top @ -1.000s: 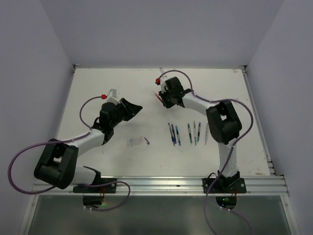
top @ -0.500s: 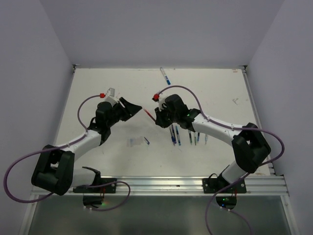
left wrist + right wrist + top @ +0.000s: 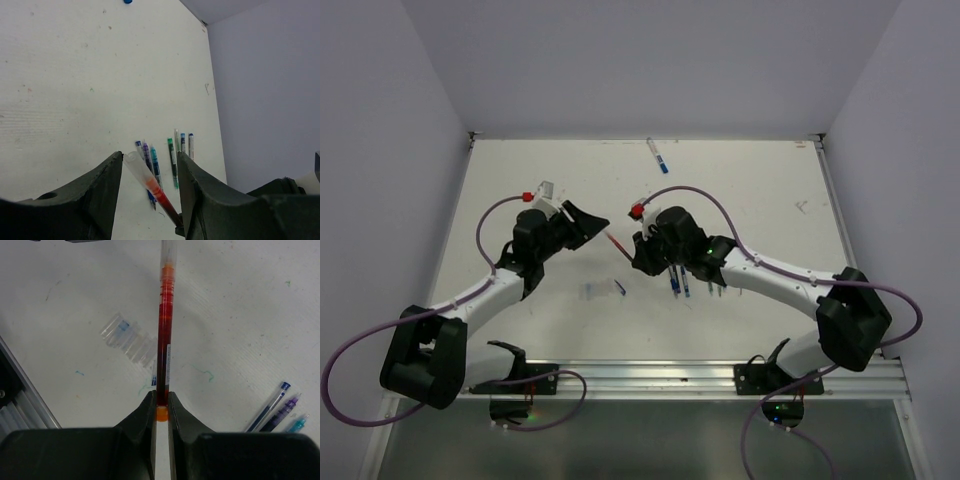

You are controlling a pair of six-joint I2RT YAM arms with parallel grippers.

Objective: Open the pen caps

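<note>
The left claw (image 3: 150, 159) stands half open, gripping nothing. The clear cap (image 3: 134, 162) of the red pen (image 3: 164, 340) shows in its gap. The right claw (image 3: 159, 396) is clamped on that pen's tail. If the left one closes off-centre, the cap may slip or the thin pen bend.

By count:
- two claws
- one held pen
- seven pens (image 3: 172, 162) in a row on the tabletop (image 3: 75, 100)
- one far pen (image 3: 657, 155)
- loose caps (image 3: 127, 340), too jumbled to count

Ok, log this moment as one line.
right gripper: shut on red pen | left gripper: open, pen cap between fingers | pen cap: on pen
</note>
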